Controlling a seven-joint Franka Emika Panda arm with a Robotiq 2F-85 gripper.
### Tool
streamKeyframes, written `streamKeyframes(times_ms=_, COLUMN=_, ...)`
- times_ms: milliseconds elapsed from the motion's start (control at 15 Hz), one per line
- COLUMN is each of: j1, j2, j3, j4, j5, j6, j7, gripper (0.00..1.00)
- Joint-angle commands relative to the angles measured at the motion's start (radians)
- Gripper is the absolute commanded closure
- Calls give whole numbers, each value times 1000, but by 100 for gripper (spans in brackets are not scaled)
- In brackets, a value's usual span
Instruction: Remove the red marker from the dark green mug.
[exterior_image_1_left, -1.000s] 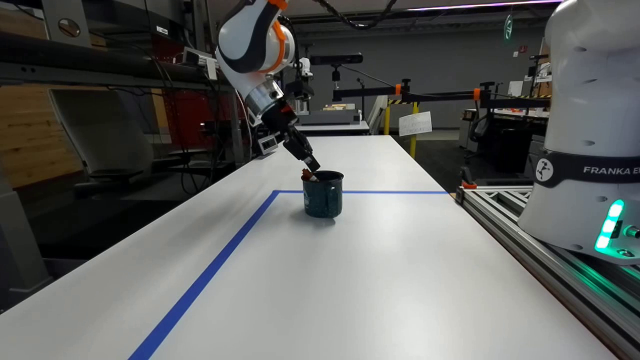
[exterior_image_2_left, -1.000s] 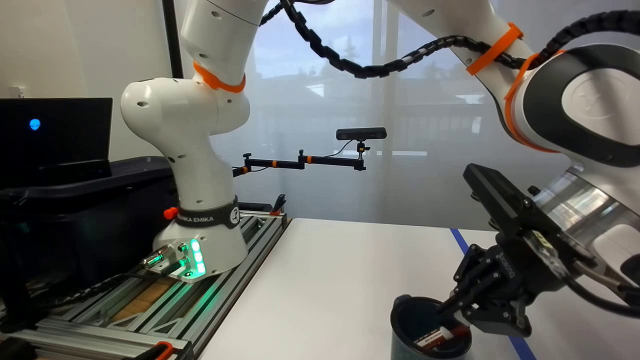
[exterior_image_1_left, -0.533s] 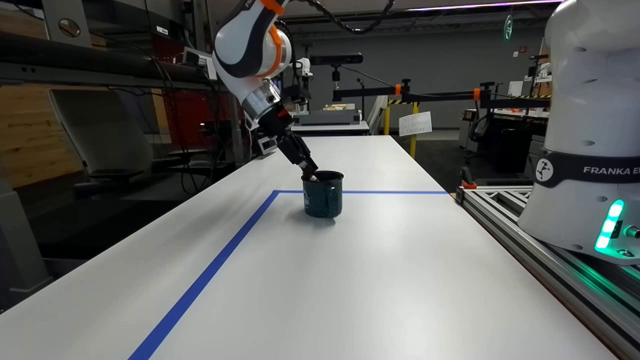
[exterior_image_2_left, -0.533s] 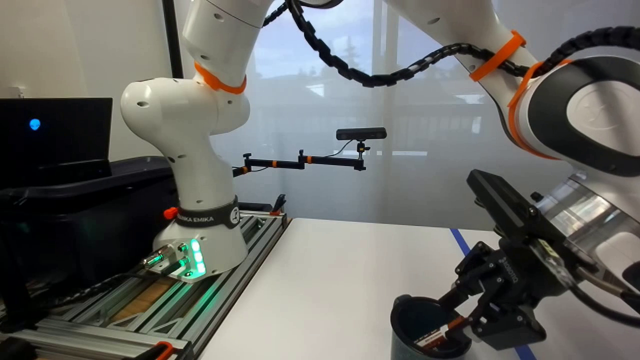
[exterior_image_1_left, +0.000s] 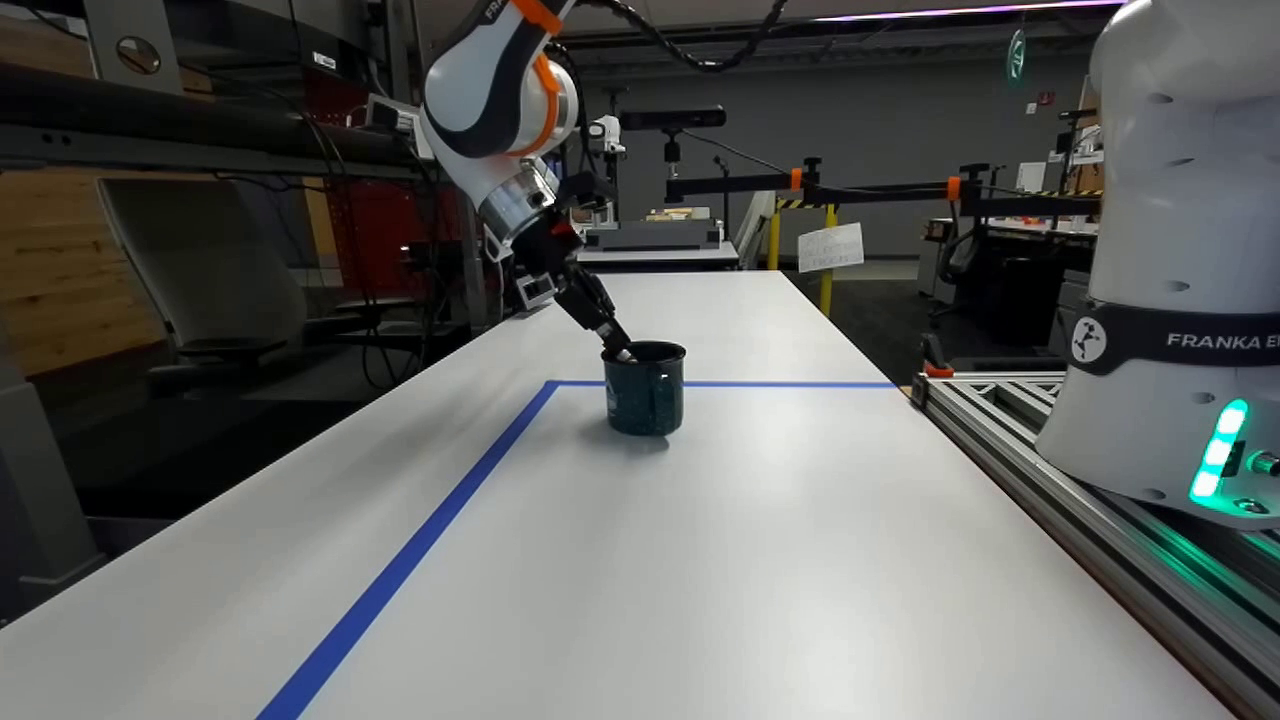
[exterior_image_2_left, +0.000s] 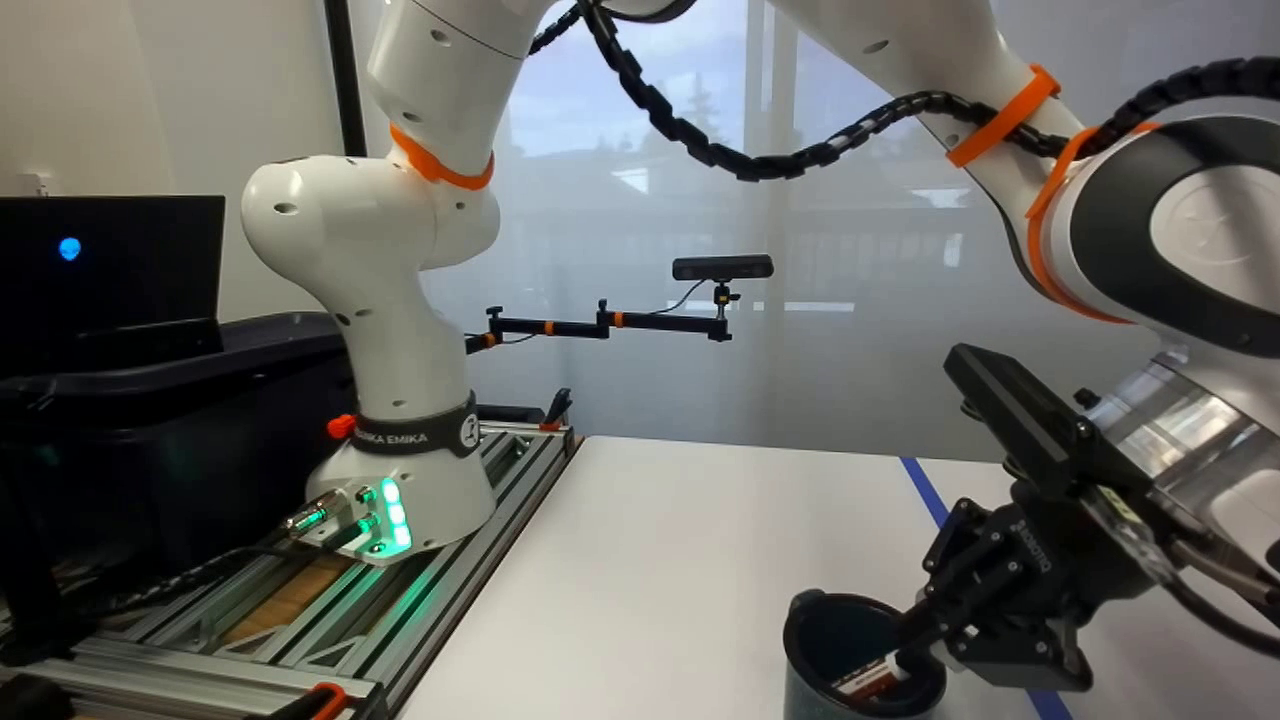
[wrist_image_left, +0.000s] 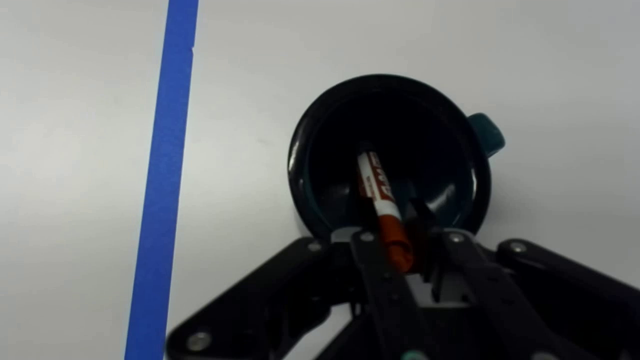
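Observation:
The dark green mug (exterior_image_1_left: 645, 400) stands upright on the white table. It also shows in an exterior view (exterior_image_2_left: 812, 695) and in the wrist view (wrist_image_left: 390, 82). The red marker (wrist_image_left: 377, 180) leans inside it, its red cap towards my gripper; its body also shows in an exterior view (exterior_image_2_left: 870, 682). My gripper (exterior_image_2_left: 925, 640) tilts down over the mug's rim, its fingertips on both sides of the cap. In the wrist view the fingers (wrist_image_left: 396, 210) are partly closed. The cap lies against the left finger, with a narrow dark gap to the right finger. The marker's lower tip is in shadow.
Blue tape (exterior_image_1_left: 440, 530) runs along the table (exterior_image_1_left: 780, 560). The mug's handle (wrist_image_left: 486, 134) points to the right in the wrist view. The arm's base (exterior_image_2_left: 410, 500) stands on a metal rail frame (exterior_image_2_left: 480, 570). A camera on a boom (exterior_image_2_left: 722, 268) stands behind.
The gripper has come down to the mug's rim and onto the marker's cap. The fingers are closer together than half a second ago. The mug has shifted very slightly.

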Motion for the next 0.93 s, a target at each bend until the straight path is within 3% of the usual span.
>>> streamKeyframes(times_ms=0, j1=6, j2=-59, j3=13, j4=-19, j5=-24, j6=-25, j7=-19, gripper=95)
streamKeyframes(times_ms=533, j1=21, j2=-183, j3=35, j4=15, j5=-8, j6=-228, j7=-33, gripper=95)
streamKeyframes(times_ms=867, j1=26, j2=-117, j3=60, j4=135, j5=9, j6=-324, j7=-90, gripper=95)
